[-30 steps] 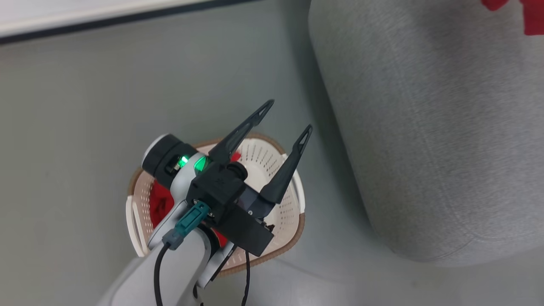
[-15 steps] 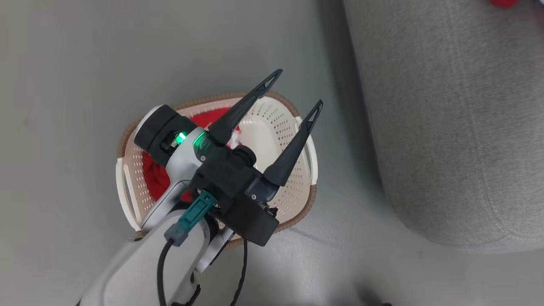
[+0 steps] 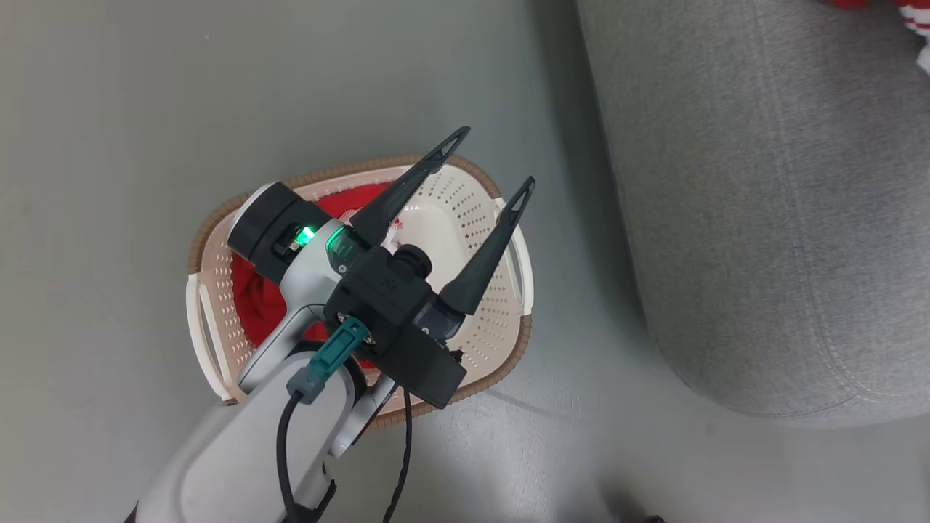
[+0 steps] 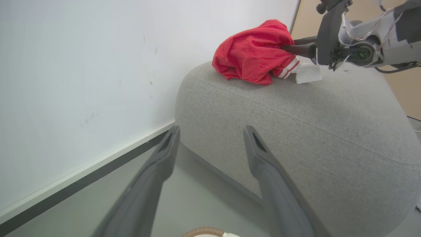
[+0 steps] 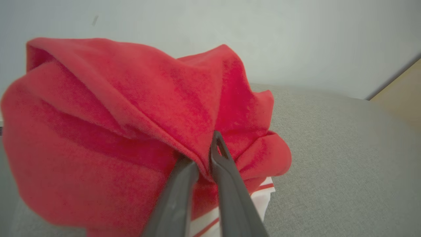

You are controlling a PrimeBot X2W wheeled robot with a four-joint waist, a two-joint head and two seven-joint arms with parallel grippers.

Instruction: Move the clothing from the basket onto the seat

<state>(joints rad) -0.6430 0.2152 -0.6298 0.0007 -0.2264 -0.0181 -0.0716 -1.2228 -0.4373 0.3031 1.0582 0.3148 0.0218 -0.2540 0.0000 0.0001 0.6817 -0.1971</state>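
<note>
Red garment (image 5: 98, 131) at edge of grey seat (image 4: 296, 131), pinched by right jaws; left jaws wide, empty.

Of red clothing I count two pieces: the first garment (image 3: 253, 305) sits centre left in the head view, and the second garment (image 4: 253, 52) is near the top middle of the left wrist view. There is one basket (image 3: 494, 341), in the middle of the head view, and one sofa (image 3: 763, 218), along its right side. My own tools come to two, my left gripper (image 3: 495, 158) and my right gripper (image 5: 202, 153), each with two dark fingers (image 3: 407, 196), four in all.
</note>
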